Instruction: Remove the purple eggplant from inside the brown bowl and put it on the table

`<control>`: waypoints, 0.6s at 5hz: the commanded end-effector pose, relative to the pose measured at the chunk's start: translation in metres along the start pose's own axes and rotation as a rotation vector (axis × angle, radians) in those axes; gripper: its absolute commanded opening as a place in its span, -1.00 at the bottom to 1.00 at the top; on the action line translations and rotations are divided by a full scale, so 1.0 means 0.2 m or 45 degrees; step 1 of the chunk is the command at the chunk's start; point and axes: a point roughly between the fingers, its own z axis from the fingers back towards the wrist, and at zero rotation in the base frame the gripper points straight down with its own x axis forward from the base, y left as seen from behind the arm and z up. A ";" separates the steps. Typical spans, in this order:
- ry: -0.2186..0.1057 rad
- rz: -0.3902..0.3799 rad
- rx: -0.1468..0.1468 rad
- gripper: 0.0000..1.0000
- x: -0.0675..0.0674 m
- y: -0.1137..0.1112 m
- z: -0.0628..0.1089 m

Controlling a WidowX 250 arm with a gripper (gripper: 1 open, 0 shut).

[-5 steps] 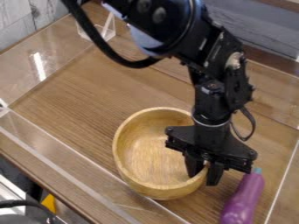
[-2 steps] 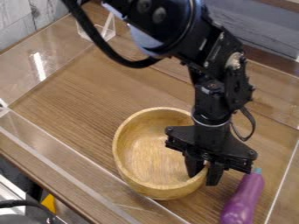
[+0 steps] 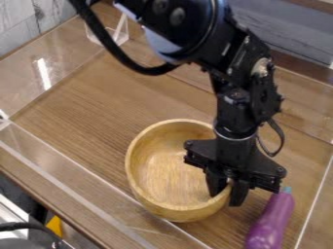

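The purple eggplant point(image 3: 271, 223) lies on the table point(image 3: 117, 107) just right of the brown bowl point(image 3: 176, 170), outside its rim. The black gripper point(image 3: 239, 195) points straight down over the bowl's right rim, with the fingertips close to the eggplant's upper end. Its fingers stand near each other as one dark mass. They do not touch or clasp the eggplant's tip. The bowl's inside is bare wood.
Clear acrylic walls point(image 3: 53, 68) border the tabletop on the left and at the front. The black arm point(image 3: 196, 39) reaches in from the top centre. The eggplant lies close to the front right edge.
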 end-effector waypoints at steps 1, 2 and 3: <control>-0.056 0.025 -0.025 -1.00 0.04 0.01 0.06; -0.054 0.031 -0.022 -1.00 0.05 0.02 0.07; -0.051 0.037 -0.019 -1.00 0.05 0.02 0.07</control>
